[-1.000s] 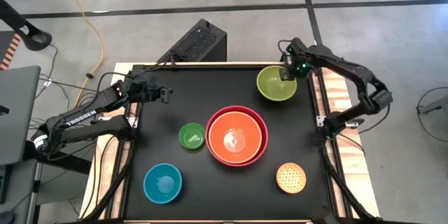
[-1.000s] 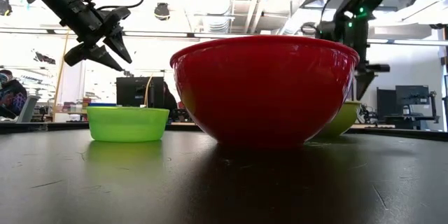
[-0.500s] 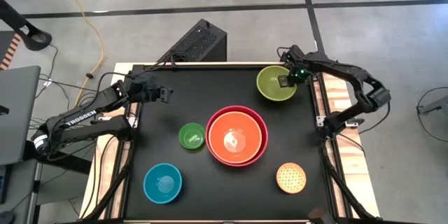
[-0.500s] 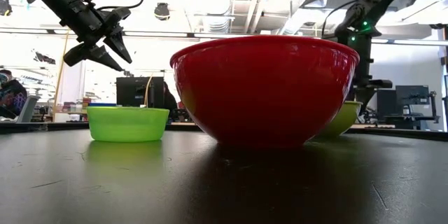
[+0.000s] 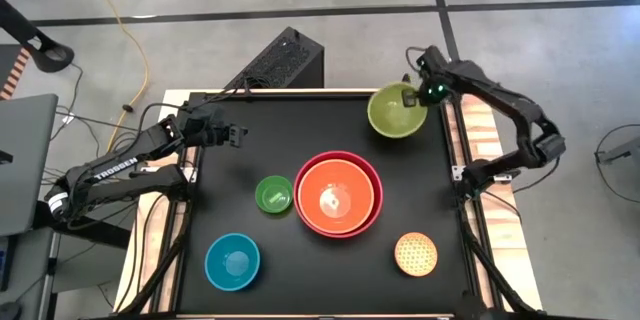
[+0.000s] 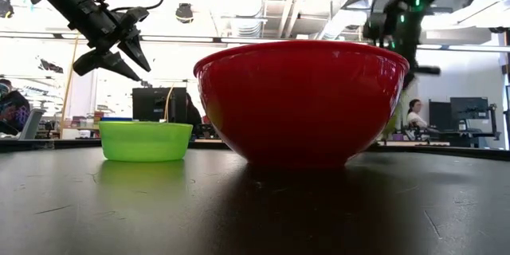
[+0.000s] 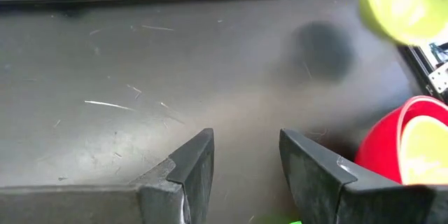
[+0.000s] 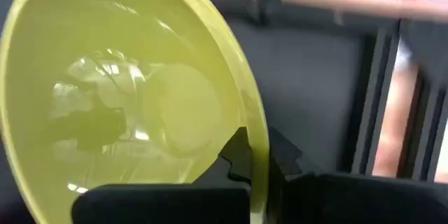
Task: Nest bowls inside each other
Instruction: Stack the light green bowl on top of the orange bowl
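Note:
My right gripper (image 5: 413,96) is shut on the olive green bowl (image 5: 395,113) at the table's far right; the left wrist view shows that bowl (image 7: 399,3) above its shadow, off the table. The orange bowl (image 5: 335,198) sits nested in the red-pink bowl (image 5: 376,176) at mid-table. The small bright green bowl (image 5: 273,195), the teal bowl (image 5: 232,262) and the dotted yellow bowl (image 5: 415,254) stand apart on the mat. My left gripper (image 5: 240,132) hangs open above the far left with nothing between its fingers. My right gripper pinches the olive green bowl's rim (image 8: 256,136) on the bowl's far right side, one finger (image 8: 236,159) inside the bowl and one (image 8: 288,162) outside. The fingers come steeply from above. The bowl hangs from them, clear of the table.
A black mat (image 5: 250,160) covers the table, with bare room at the far left and between the bowls. Wooden side rails (image 5: 482,140) and the arms' bases flank it. In the low view the red-pink bowl (image 6: 301,100) fills the middle and hides what lies behind it.
My right gripper has shut on the olive green bowl's rim and gone up, taking the bowl off the table. In the low view the bowl has left its place beside the red-pink bowl.

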Controlling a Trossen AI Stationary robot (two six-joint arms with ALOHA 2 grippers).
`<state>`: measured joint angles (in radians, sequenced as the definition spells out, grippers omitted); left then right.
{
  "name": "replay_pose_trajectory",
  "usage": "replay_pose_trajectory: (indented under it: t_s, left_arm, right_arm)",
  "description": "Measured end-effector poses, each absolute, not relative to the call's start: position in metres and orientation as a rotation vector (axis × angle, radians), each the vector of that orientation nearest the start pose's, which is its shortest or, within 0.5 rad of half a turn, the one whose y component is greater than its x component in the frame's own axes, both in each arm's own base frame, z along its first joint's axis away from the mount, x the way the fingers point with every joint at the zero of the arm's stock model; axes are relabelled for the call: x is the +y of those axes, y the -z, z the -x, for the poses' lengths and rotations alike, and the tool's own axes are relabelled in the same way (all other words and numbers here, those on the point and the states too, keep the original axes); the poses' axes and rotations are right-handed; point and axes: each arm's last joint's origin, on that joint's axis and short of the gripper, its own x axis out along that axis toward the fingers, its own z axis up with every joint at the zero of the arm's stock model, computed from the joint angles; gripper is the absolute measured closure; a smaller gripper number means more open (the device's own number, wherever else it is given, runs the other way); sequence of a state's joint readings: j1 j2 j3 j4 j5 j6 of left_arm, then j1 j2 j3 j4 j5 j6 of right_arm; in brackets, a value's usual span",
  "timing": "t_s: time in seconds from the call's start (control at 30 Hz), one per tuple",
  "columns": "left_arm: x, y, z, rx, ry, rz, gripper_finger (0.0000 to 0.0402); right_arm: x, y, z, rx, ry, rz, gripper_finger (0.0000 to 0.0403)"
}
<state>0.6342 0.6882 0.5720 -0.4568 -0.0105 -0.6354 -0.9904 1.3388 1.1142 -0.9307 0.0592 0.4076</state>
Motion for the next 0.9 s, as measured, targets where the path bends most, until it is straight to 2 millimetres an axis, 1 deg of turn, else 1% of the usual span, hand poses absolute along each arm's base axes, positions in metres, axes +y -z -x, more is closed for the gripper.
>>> replay_pose_trajectory:
  t_s: [0.1, 0.2, 0.27, 0.33, 0.4, 0.47, 0.57, 0.63, 0.7, 0.77, 0.9]
  left_arm:
    - [0.088, -0.25, -0.119, 0.344, -0.785, 0.759, 0.025]
    - [0.088, -0.25, -0.119, 0.355, -0.783, 0.727, 0.025]
    - [0.088, -0.25, -0.119, 0.361, -0.787, 0.703, 0.025]
    - [0.088, -0.25, -0.118, 0.369, -0.788, 0.678, 0.025]
    - [0.088, -0.25, -0.118, 0.378, -0.787, 0.655, 0.025]
    - [0.088, -0.25, -0.118, 0.385, -0.784, 0.636, 0.025]
    - [0.088, -0.25, -0.118, 0.394, -0.779, 0.613, 0.025]
    - [0.088, -0.25, -0.118, 0.4, -0.776, 0.597, 0.025]
    - [0.089, -0.25, -0.118, 0.406, -0.772, 0.58, 0.025]
    - [0.089, -0.25, -0.118, 0.41, -0.771, 0.565, 0.025]
    - [0.089, -0.25, -0.118, 0.417, -0.773, 0.537, 0.025]
  right_arm:
    - [-0.199, -0.315, -0.15, 0.765, 1.112, -0.832, 0.0389]
    - [-0.177, -0.347, -0.17, 0.684, 1.019, -0.794, 0.0389]
    - [-0.16, -0.36, -0.185, 0.658, 0.962, -0.764, 0.0389]
    - [-0.139, -0.365, -0.202, 0.649, 0.904, -0.745, 0.0389]
    - [-0.114, -0.366, -0.218, 0.649, 0.817, -0.747, 0.0389]
    - [-0.089, -0.364, -0.23, 0.667, 0.749, -0.754, 0.0389]
    - [-0.05, -0.356, -0.241, 0.708, 0.688, -0.785, 0.0388]
    - [-0.029, -0.352, -0.246, 0.694, 0.678, -0.817, 0.0386]
    - [-0.013, -0.345, -0.247, 0.686, 0.687, -0.858, 0.0385]
    - [0.001, -0.334, -0.249, 0.696, 0.722, -0.89, 0.0386]
    - [0.018, -0.315, -0.259, 0.726, 0.765, -0.928, 0.0386]
